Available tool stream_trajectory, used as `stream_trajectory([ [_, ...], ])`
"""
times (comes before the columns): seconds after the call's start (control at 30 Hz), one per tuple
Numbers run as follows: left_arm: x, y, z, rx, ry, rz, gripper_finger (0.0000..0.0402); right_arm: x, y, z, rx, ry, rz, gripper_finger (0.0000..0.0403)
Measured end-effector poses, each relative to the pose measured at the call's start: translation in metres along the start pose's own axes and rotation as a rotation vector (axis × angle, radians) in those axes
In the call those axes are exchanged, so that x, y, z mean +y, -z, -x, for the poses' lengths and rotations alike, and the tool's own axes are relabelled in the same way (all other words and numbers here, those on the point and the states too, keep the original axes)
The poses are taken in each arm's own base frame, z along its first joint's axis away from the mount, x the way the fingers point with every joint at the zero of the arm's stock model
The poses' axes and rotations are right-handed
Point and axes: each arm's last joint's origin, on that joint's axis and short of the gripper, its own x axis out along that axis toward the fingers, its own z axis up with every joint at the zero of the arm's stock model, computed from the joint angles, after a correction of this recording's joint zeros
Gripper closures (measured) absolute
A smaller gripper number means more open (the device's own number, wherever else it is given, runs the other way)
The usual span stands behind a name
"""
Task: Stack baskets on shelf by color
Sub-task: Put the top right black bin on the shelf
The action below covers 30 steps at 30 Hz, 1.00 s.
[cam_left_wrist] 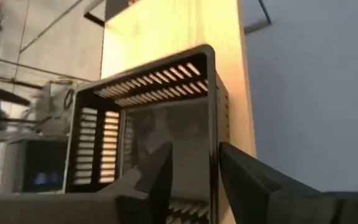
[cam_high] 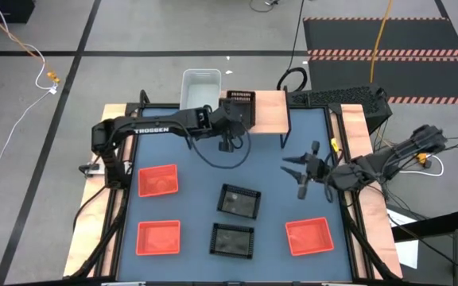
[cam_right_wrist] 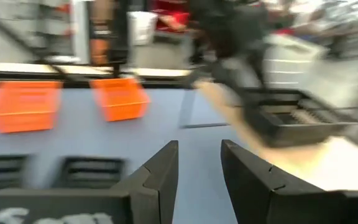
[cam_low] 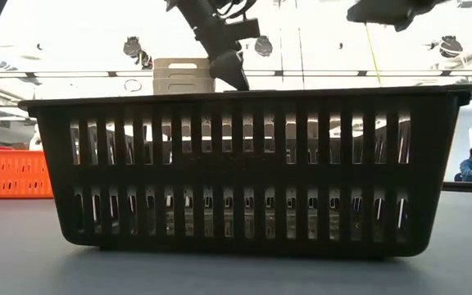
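I have the left gripper (cam_high: 230,119) at the shelf (cam_high: 270,111), over the black basket (cam_high: 241,102) that sits on the board next to the white basket (cam_high: 199,87). In the left wrist view my fingers (cam_left_wrist: 160,171) straddle the black basket's near wall, 1 inside and 1 outside, with daylight on both sides, so I read them as let go, not clamping. The basket looks to be resting on the wood by itself.

The right gripper (cam_high: 304,173) hangs over the blue table (cam_high: 277,202), fingers parted and holding nothing.

Left on the table I count 2 black baskets (cam_high: 238,201) near the middle and 3 red baskets (cam_high: 158,180), 2 on my left side and 1 on my right.

My guess on handling: these are thin slotted plastic, light and fairly stiff, with walls that may flex a little under a pinch. The rim of a short wall is the place to grab, 1 finger inside and 1 outside. They taper, so they should nest, but being light they could slide or tip on the wood if I nudge them while pulling away.
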Motion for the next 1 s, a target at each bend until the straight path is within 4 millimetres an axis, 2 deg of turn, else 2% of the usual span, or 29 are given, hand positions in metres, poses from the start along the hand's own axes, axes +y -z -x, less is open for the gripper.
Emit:
stream_trajectory([
  [0.13, 0.002, -0.002, 0.022, -0.005, -0.031, -0.008, 0.0250, -0.012, 0.015, -0.014, -0.081, 0.166, -0.006, 0.0289],
  [0.3, 0.004, -0.009, 0.061, -0.085, -0.048, 0.003, 0.0237, -0.033, 0.014, -0.029, -0.128, 0.183, -0.027, 0.0289],
  [0.47, 0.002, -0.014, 0.105, -0.185, -0.051, 0.033, 0.0238, -0.067, 0.017, -0.054, -0.063, 0.253, -0.013, 0.0293],
  [0.57, -0.003, -0.014, 0.122, -0.211, -0.024, 0.091, 0.0241, -0.092, 0.015, -0.072, -0.029, 0.224, -0.049, 0.0310],
  [0.7, -0.020, -0.014, 0.132, -0.177, 0.048, 0.142, 0.0245, -0.121, 0.007, -0.095, 0.069, 0.217, -0.055, 0.0339],
  [0.8, -0.034, -0.011, 0.136, -0.122, 0.103, 0.143, 0.0243, -0.136, 0.002, -0.109, 0.144, 0.241, -0.031, 0.0358],
  [1.0, -0.058, -0.010, 0.137, -0.035, 0.172, 0.137, 0.0240, -0.142, 0.011, -0.134, 0.219, 0.211, -0.034, 0.0373],
])
